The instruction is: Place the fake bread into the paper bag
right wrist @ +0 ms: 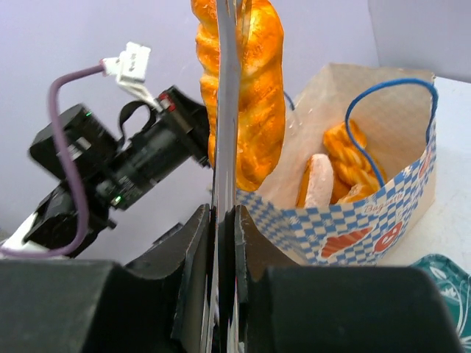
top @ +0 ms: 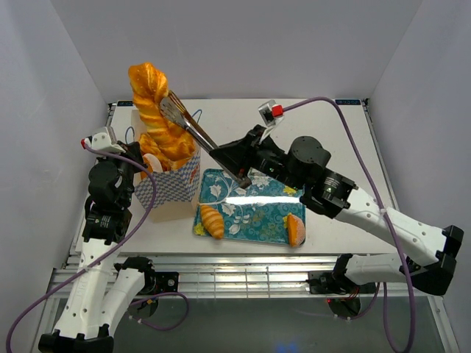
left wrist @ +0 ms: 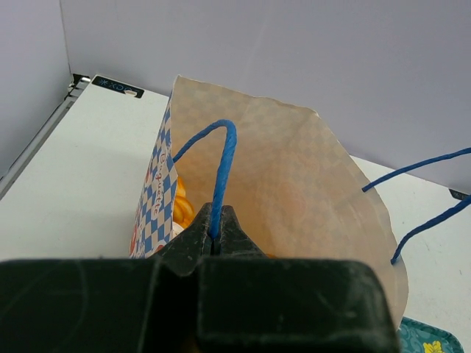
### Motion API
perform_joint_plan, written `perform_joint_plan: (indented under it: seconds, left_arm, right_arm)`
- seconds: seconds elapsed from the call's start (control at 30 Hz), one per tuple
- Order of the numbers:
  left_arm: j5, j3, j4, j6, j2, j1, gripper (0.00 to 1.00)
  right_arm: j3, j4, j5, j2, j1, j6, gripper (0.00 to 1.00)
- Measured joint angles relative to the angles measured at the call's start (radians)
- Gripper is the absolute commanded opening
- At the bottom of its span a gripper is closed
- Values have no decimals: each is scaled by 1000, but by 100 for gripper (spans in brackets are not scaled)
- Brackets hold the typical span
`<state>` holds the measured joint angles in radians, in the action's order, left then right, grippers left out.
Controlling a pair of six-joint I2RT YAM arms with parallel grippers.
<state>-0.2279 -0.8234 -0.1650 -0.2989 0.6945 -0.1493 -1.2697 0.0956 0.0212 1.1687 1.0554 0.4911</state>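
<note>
The paper bag (top: pixel 171 191) stands upright at the left, holding several fake breads (right wrist: pixel 346 165), among them a sugared doughnut (right wrist: pixel 316 182). My left gripper (left wrist: pixel 215 220) is shut on the bag's near blue cord handle (left wrist: pixel 223 165); in the top view it (top: pixel 138 158) is at the bag's left rim. My right gripper (right wrist: pixel 224 215) is shut on metal tongs (top: pixel 193 126). The tongs pinch a braided loaf (top: pixel 152 110) that stands upright, its lower end above the bag's mouth. A croissant (top: pixel 212 220) and another pastry (top: pixel 296 229) lie on the tray.
A teal floral tray (top: pixel 254 209) lies right of the bag, under my right wrist (top: pixel 243 179). White walls close in the table on the left, back and right. The bag's far handle (left wrist: pixel 423 195) hangs loose. The left arm (right wrist: pixel 110 173) shows behind the loaf.
</note>
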Motion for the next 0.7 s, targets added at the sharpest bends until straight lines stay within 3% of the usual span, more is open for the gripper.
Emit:
perform_joint_plan:
  seconds: [0.37,0.53,0.7]
  left_arm:
    - [-11,8,0,3,-9,-2,0]
    - [-18,11,0,3,-11,-2,0]
    - [-19,11,0,3,-11,-2,0]
  right_arm:
    - [-114,78,118,288,0,-49,10]
    - [-86,85,121,330,0,-47,13]
    - [24,116,102,306,0,-8,27]
